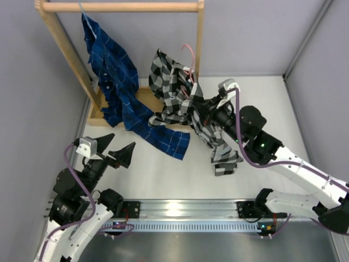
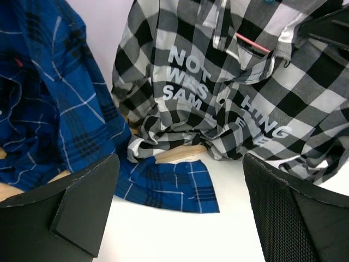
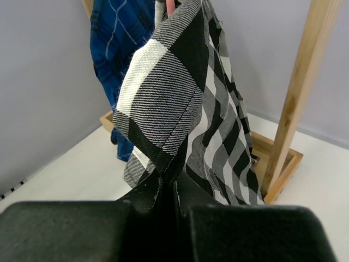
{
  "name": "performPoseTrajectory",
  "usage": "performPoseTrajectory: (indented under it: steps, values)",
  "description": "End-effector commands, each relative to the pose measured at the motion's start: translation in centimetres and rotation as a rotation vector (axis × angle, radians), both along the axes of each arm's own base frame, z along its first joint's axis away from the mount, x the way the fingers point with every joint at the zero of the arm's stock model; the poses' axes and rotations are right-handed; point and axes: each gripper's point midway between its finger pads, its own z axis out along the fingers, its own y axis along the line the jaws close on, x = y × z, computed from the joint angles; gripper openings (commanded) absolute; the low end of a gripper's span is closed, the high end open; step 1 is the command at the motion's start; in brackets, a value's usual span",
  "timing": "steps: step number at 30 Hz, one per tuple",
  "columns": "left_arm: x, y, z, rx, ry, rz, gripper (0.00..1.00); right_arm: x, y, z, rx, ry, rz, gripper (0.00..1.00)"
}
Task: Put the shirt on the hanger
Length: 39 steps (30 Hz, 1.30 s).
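The black-and-white checked shirt [image 1: 173, 90] hangs bunched in front of the wooden rack, and its lower part trails onto the table. Its white lettering shows in the left wrist view [image 2: 218, 101]. The pink hanger [image 1: 188, 53] sticks up out of the shirt's top by the rack's right post. A bit of its wire shows inside the fabric [image 2: 252, 42] and at the top of the right wrist view [image 3: 170, 5]. My right gripper [image 1: 199, 103] is shut on a fold of the shirt [image 3: 163, 93] and holds it up. My left gripper [image 1: 117, 147] is open and empty, high over the table, facing the shirts.
A wooden rack [image 1: 120, 7] stands at the back left with its base [image 1: 143, 98] on the table. A dark blue plaid shirt [image 1: 117, 76] hangs from its rod on a pale blue hanger, its tail spread on the table [image 2: 174, 185]. Grey walls close in on three sides.
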Motion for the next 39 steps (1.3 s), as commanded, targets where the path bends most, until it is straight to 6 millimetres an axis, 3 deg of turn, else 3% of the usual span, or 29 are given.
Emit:
performPoseTrajectory:
  steps: [1, 5, 6, 9, 13, 14, 16, 18, 21, 26, 30, 38, 39]
  values:
    - [1.0, 0.3, 0.5, -0.02, 0.003, 0.041, 0.98, -0.6, 0.3, 9.8, 0.313, -0.145, -0.055, 0.0]
    - [2.1, 1.7, 0.1, -0.021, 0.023, 0.135, 0.98, 1.5, 3.0, 11.6, 0.333, -0.085, -0.093, 0.0]
    - [2.4, 2.5, 0.1, -0.027, 0.027, 0.186, 0.98, 2.9, 3.7, 11.9, 0.325, -0.048, -0.139, 0.0]
    - [3.0, 4.9, -0.5, -0.055, 0.063, 0.322, 0.98, 5.4, 4.0, 11.4, 0.379, 0.041, -0.258, 0.0]
    - [3.1, 6.7, -0.7, -0.076, 0.069, 0.42, 0.98, 6.8, 5.2, 11.3, 0.426, 0.099, -0.301, 0.0]
    - [3.1, 6.7, -0.7, -0.08, 0.069, 0.421, 0.98, 7.0, 5.2, 12.5, 0.448, 0.091, -0.305, 0.0]
    - [3.1, 6.6, -0.6, -0.078, 0.068, 0.416, 0.98, 8.0, 6.4, 11.8, 0.41, 0.1, -0.317, 0.0]
    - [3.1, 6.6, -0.7, -0.074, 0.07, 0.416, 0.98, 8.8, 7.7, 12.8, 0.404, 0.086, -0.306, 0.0]
    - [3.0, 6.6, -0.8, -0.077, 0.071, 0.414, 0.98, 10.0, 8.8, 12.9, 0.36, 0.087, -0.332, 0.0]
    - [3.0, 6.7, -0.9, -0.085, 0.073, 0.419, 0.98, 12.3, 9.3, 12.7, 0.37, 0.101, -0.332, 0.0]
    - [3.4, 8.0, -1.3, -0.1, 0.103, 0.501, 0.98, 14.5, 11.1, 10.9, 0.312, 0.125, -0.308, 0.0]
    - [3.5, 11.7, -2.2, -0.133, 0.164, 0.723, 0.98, 14.0, 12.0, 6.3, 0.327, 0.192, -0.283, 0.0]
    - [3.5, 12.0, -2.2, -0.139, 0.167, 0.74, 0.98, 14.0, 12.1, 6.7, 0.345, 0.18, -0.269, 0.0]
